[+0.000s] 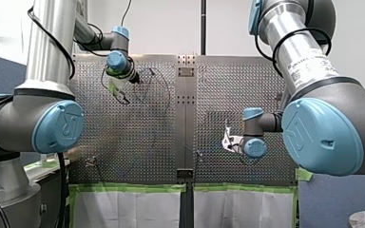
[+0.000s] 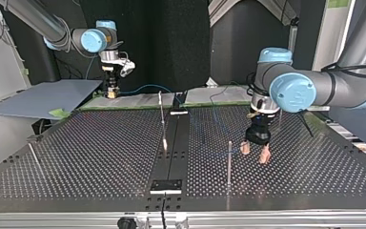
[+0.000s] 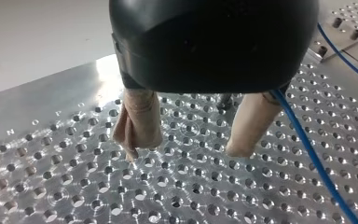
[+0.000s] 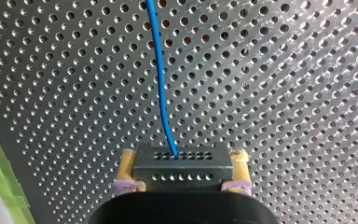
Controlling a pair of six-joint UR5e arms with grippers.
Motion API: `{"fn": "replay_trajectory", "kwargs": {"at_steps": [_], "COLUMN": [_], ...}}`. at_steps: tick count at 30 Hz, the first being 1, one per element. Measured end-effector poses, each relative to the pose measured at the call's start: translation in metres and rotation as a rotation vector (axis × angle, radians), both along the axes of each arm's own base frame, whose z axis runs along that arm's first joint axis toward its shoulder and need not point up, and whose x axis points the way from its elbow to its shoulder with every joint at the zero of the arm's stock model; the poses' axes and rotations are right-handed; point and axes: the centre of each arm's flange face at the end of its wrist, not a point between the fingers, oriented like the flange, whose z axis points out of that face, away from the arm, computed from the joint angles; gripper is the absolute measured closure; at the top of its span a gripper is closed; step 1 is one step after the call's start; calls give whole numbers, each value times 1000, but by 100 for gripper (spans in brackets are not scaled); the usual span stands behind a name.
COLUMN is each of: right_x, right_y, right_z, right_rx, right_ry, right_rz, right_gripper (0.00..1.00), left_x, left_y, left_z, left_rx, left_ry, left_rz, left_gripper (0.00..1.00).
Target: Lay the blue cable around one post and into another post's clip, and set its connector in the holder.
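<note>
My right gripper (image 4: 182,175) is shut on a black connector block (image 4: 181,163); its pads press on both ends. The blue cable (image 4: 161,79) runs out of the block, away over the perforated plate. In the top view this gripper (image 2: 112,91) hangs at the far left edge of the table, and the cable (image 2: 145,87) trails from it. My left gripper (image 3: 186,150) stands open just above the plate, with nothing between its beige pads; the cable (image 3: 307,149) passes beside one finger. In the top view it (image 2: 255,153) hovers next to a slim post (image 2: 229,160).
A second post (image 2: 162,119) rises near the middle seam, and a thin leaning one (image 2: 33,153) stands at the top view's left. Black plates (image 2: 167,185) sit on the centre strip. A grey board (image 2: 43,98) lies off the table's far left corner. Green tape (image 1: 128,188) edges the table.
</note>
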Motion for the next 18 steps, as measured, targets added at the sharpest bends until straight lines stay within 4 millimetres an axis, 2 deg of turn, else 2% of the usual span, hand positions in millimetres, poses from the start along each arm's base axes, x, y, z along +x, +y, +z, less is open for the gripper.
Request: {"fn": "replay_trajectory", "kwargs": {"at_steps": [7, 18], "right_x": [1, 2], "right_y": [1, 1], "right_z": [0, 0], "right_rx": [-2, -2], "right_ry": [-1, -1], "right_rz": [2, 3], "right_gripper": [67, 67], "left_x": [-5, -18], "left_y": [0, -4], "left_z": [11, 10], "left_rx": [-61, -127], "left_ry": [-12, 62], "left_rz": [-5, -23], "left_gripper": [0, 0]}}
